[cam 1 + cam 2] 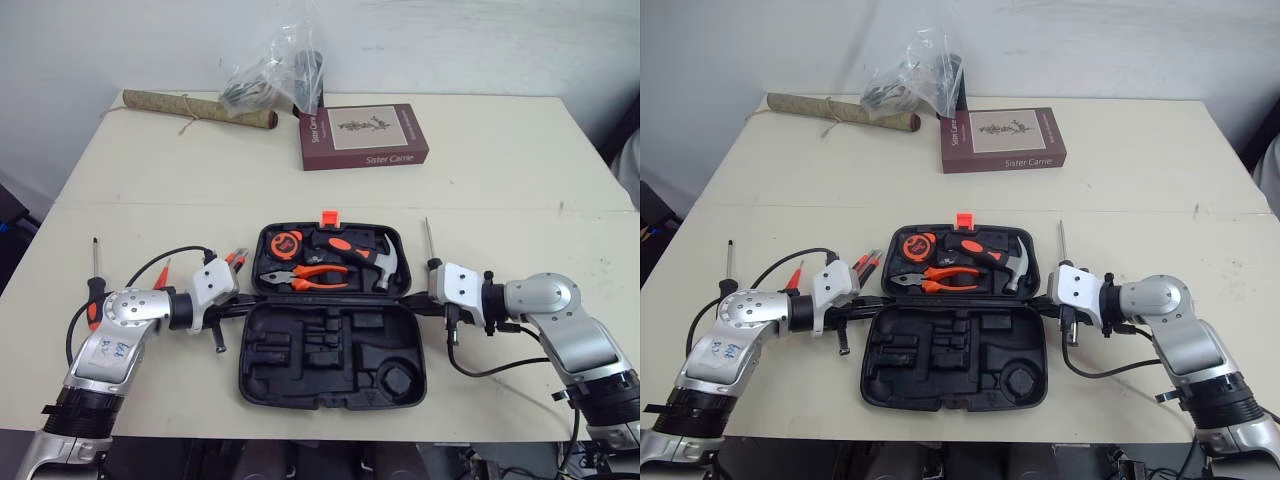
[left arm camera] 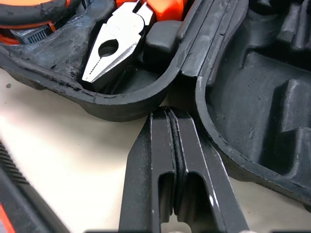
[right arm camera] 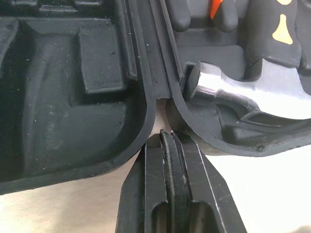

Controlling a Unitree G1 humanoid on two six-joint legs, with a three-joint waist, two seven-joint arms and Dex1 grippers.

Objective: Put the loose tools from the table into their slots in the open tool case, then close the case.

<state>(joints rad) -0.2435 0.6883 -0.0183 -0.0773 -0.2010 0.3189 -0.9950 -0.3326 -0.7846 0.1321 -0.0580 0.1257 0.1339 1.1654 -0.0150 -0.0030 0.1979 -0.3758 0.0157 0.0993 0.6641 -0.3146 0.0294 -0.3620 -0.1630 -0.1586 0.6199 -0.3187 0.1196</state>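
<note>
The black tool case lies open mid-table. Its far half holds a tape measure, orange pliers and a hammer; its near half shows bare moulded recesses. My left gripper is shut, its tips at the case's left hinge gap, right by the pliers' nose. My right gripper is shut at the right hinge gap, near the hammer head. A loose screwdriver lies at far left. Another screwdriver lies right of the case. Small red-handled tools sit beside my left wrist.
At the back of the table are a maroon book, a crumpled plastic bag and a rolled mat. Black cables loop from both wrists onto the table. Bare tabletop lies between the case and the book.
</note>
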